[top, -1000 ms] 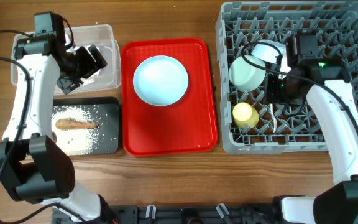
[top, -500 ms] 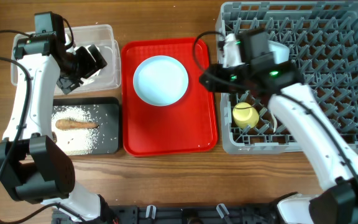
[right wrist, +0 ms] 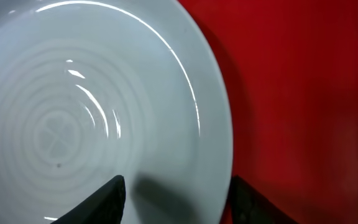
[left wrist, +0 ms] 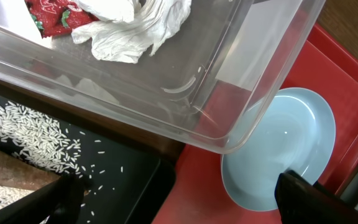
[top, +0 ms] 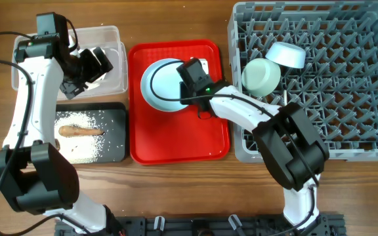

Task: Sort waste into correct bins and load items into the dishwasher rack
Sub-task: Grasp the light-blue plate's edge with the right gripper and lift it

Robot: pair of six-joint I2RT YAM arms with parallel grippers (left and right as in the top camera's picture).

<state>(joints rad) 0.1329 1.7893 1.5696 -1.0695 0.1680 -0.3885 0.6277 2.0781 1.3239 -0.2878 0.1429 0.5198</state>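
- The right gripper [right wrist: 176, 202] has left the dishwasher rack [top: 346, 155] at the table's right edge. A second ago it was among the pegs; now it is over the red tray [top: 176, 144] in the middle.
- Its jaws are spread, one finger over the pale blue plate [top: 163, 88] and one over bare tray. They straddle the plate's right rim and grip nothing yet.
- Both bowls, mint [top: 261, 75] and pale blue [top: 287, 54], sit in the rack's far-left corner. The plate looks like the next item to load.
- The yellow cup is probably hidden under the right arm; I cannot confirm it.
- The left gripper [top: 96, 62] has not moved. It hangs released over the clear tub [left wrist: 166, 106] in the far-left corner, which holds tissue [left wrist: 135, 25] and wrapper [left wrist: 51, 15].
- Rice [top: 77, 147] and the brown stick [top: 81, 130] lie in the black tray [top: 113, 115] near the front-left edge.
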